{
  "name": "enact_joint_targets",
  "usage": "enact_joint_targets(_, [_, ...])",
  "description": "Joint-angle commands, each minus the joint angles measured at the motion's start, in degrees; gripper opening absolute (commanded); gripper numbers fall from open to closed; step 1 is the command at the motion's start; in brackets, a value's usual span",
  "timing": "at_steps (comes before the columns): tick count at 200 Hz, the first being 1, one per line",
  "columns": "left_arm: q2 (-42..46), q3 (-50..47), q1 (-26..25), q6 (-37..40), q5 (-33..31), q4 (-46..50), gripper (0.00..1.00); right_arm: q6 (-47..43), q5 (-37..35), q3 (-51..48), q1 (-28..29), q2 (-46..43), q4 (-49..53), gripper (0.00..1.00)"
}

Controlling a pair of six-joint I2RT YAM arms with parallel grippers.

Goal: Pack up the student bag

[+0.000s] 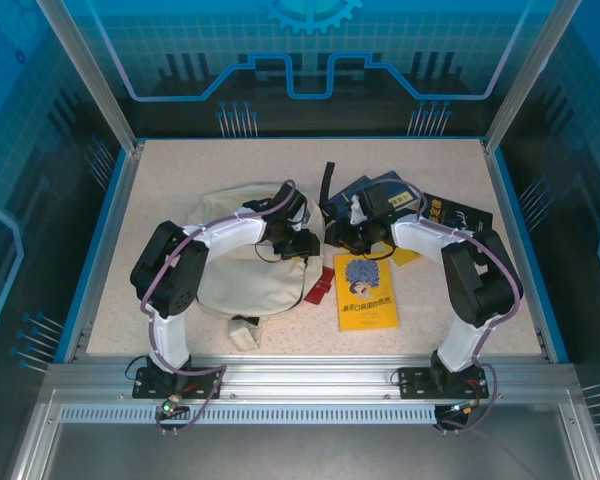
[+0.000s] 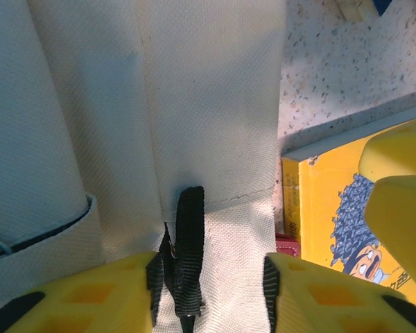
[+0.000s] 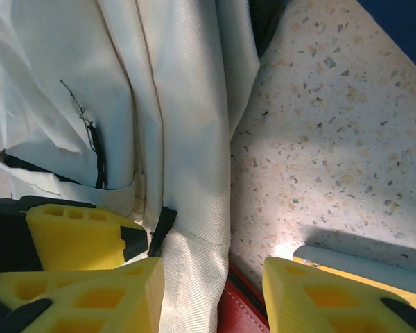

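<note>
Student bag (image 1: 242, 278) flat on desk (image 1: 180, 180), at 9 o'clock of yellow book (image 1: 366, 290). Left tool (image 2: 211, 295) spread, jaws straddling black strap loop (image 2: 188, 229) at bag's 3 o'clock edge. Right tool (image 3: 211, 295) spread too, over same cream edge, red item (image 3: 237, 313) at its 6 o'clock

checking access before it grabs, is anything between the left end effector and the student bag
Nothing visible does. The left end effector is right over the student bag, its open jaws either side of the bag's black strap.
</note>
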State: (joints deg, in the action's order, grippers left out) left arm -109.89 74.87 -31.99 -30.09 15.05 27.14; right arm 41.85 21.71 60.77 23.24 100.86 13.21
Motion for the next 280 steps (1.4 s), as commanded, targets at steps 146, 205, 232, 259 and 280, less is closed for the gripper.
enact_joint_targets(146, [-0.88,2.48,0.09,0.80,2.05,0.37,0.18,1.03,3.35,3.73,1.27,6.14,-1.39,0.37])
enact_joint_targets(205, [-3.09,4.82,0.23,1.61,1.50,1.40,0.25,2.23,3.44,3.49,1.27,6.68,-2.66,0.36])
enact_joint_targets(232, [-4.13,5.59,0.33,1.77,1.38,1.52,0.25,2.54,3.42,3.30,1.28,6.62,-2.97,0.36])
enact_joint_targets(259, [-4.64,6.25,0.39,1.67,2.04,1.49,0.23,2.86,3.38,3.14,1.28,6.60,-3.28,0.36])
enact_joint_targets(280, [-4.82,6.42,0.35,1.60,2.34,1.32,0.20,3.15,3.42,3.04,1.20,6.68,-3.46,0.36])
